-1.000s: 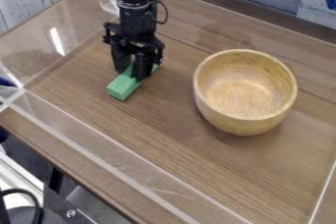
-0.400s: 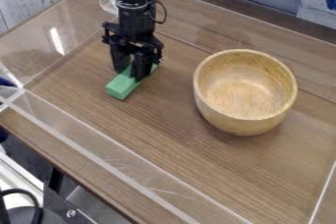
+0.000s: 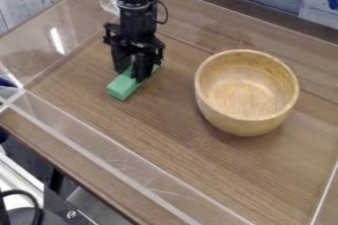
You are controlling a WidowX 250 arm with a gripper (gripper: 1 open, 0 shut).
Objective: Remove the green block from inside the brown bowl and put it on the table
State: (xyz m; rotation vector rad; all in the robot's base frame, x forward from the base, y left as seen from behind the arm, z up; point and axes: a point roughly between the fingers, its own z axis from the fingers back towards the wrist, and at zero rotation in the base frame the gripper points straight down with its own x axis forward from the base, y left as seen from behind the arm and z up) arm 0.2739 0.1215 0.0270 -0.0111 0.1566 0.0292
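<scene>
- The green block (image 3: 125, 86) is seen lying on the table (image 3: 145, 145), to the left of the brown bowl (image 3: 247, 92) and well apart from it.
- The block is a small, bright green bar; its near end points toward the lower left of the view, and its far end is covered by the gripper.
- The black gripper (image 3: 136, 69) is pointed straight down at the far end of the block, with its fingers lowered to table level.
- The fingers are pressed together on the far end of the green block, so the block is pinched while it rests on the wood surface.
- The arm above the gripper is seen rising toward the top edge of the view, dark and upright, with cables along it.
- The brown bowl is seen standing upright on the right half of the table; it is round, of pale wood, with a thick rim.
- The smooth interior of the bowl is shown holding nothing.
- The table is a brown wood-grain surface bordered by low clear acrylic walls (image 3: 53, 41), whose edges catch the light along the left and front sides.
- Outside the walls, blurred pale shapes are seen at the top right, too unclear to be named.
</scene>
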